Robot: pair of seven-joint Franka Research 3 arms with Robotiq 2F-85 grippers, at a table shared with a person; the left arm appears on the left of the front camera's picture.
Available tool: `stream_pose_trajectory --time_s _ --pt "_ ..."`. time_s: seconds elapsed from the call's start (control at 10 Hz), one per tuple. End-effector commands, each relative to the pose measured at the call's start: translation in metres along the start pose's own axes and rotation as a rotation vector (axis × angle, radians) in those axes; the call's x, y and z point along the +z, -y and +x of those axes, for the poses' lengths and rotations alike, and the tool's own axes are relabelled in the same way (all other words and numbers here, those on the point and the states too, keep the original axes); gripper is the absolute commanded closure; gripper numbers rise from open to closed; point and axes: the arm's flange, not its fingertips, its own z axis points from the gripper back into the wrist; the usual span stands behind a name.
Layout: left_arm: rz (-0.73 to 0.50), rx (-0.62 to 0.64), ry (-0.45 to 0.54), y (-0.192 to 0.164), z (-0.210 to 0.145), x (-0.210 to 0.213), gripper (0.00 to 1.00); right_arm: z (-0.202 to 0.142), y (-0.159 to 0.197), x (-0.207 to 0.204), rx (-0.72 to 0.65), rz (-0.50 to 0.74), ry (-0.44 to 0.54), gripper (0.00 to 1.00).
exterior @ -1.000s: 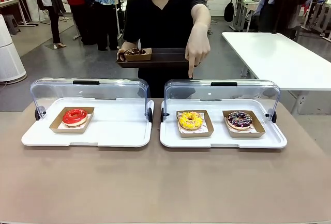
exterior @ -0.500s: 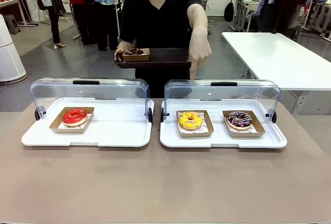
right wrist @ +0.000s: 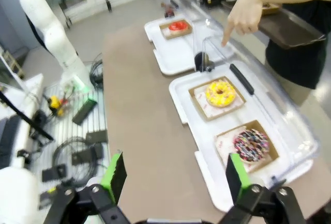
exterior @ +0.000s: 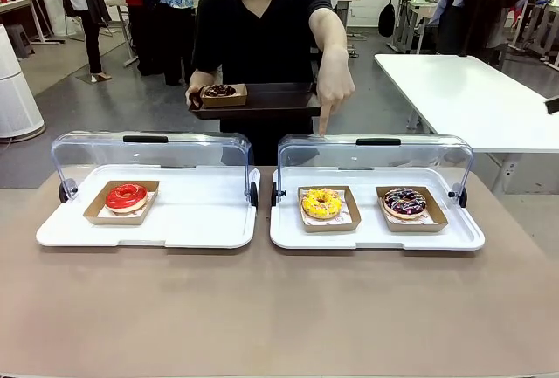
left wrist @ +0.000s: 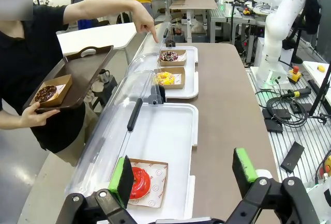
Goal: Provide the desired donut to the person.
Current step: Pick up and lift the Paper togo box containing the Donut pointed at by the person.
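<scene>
Far left, the left gripper [left wrist: 183, 175] hangs wide open and empty. Close under it is the red donut [exterior: 127, 195], in the other case, well left of the yellow donut [exterior: 321, 202]. Behind the yellow donut and a touch left, the person [exterior: 258, 37] balances a dark tray [exterior: 271, 99] on one hand, with a boxed donut [exterior: 218, 92] on it. The other hand [exterior: 335, 88] points straight down, fingertip over the rolled-back lid [exterior: 376, 155] just behind the yellow donut. That looks like the pick! It sits in its brown box, open toward the robot. Just right of it, in the same case, is the sprinkled donut [exterior: 404, 201]. Farther right, the right gripper [right wrist: 174, 171] has its jaws spread wide, holding nothing. From there the yellow donut lies ahead and slightly right, just past the sprinkled one, its box skewed to the fingers. From the left gripper it is far ahead, beyond the red donut, so the right arm looks nearer.
</scene>
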Motion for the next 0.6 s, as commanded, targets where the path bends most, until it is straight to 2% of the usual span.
stream_pose_trajectory --time_s 0.0,0.2,0.5 --pt "0.009 0.003 -0.003 0.0 0.0 0.002 0.0 0.053 -0.016 -0.037 0.101 -0.091 -0.187 0.0" --pt "0.009 0.003 -0.003 0.0 0.0 0.002 0.0 0.096 -0.035 -0.091 0.258 -0.174 -0.372 0.0" --pt "0.009 0.003 -0.003 0.0 0.0 0.002 0.0 0.113 -0.032 -0.169 0.315 -0.149 -0.61 0.0"
